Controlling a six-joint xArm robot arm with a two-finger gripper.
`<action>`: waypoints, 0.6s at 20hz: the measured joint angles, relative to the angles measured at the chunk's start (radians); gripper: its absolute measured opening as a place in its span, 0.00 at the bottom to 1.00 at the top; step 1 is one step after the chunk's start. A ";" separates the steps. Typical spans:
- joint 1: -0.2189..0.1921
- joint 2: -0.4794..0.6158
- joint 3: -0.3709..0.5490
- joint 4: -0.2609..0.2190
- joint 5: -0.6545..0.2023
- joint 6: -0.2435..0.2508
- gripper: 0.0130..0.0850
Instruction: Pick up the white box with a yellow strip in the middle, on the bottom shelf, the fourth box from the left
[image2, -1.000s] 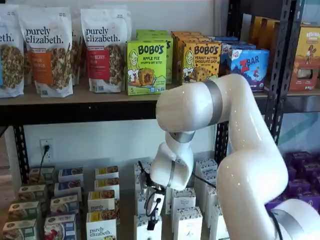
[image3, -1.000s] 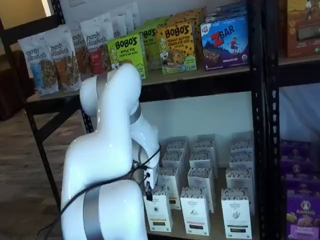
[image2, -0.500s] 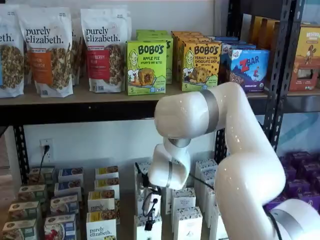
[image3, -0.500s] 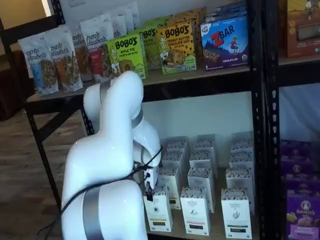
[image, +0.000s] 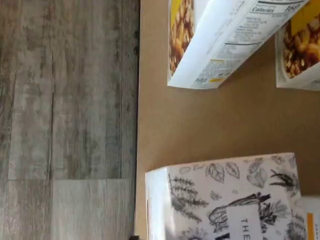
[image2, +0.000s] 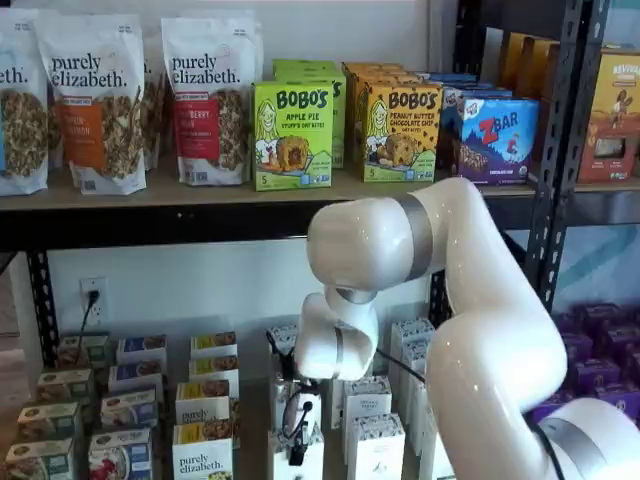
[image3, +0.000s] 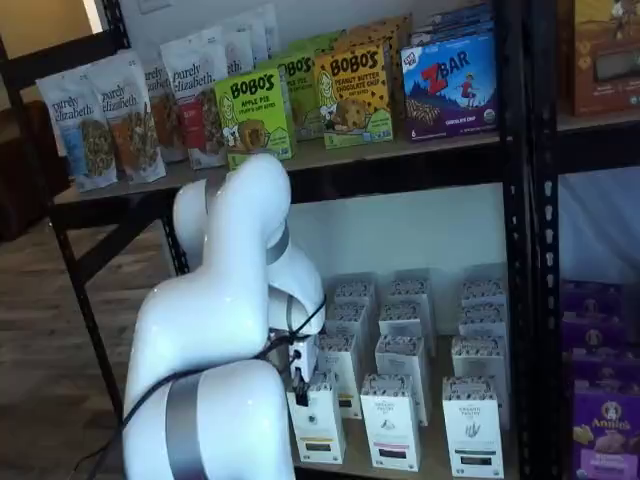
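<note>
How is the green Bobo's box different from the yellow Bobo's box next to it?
The green Bobo's box says apple pie; the yellow Bobo's box says peanut butter chocolate chip. The green one stands nearer the granola bags, the yellow one nearer the blue Z Bar box. Both stand upright on the upper shelf, about the same size.

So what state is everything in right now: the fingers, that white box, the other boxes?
Fingers, down at the white box's top; open or shut unclear.
White box, upright on the bottom shelf, not lifted.
Bobo's boxes, upright on the upper shelf.
</note>
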 joint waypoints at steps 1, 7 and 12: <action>-0.002 0.005 -0.007 -0.014 0.004 0.011 1.00; -0.009 0.033 -0.041 -0.073 0.026 0.058 1.00; -0.012 0.056 -0.069 -0.132 0.042 0.109 1.00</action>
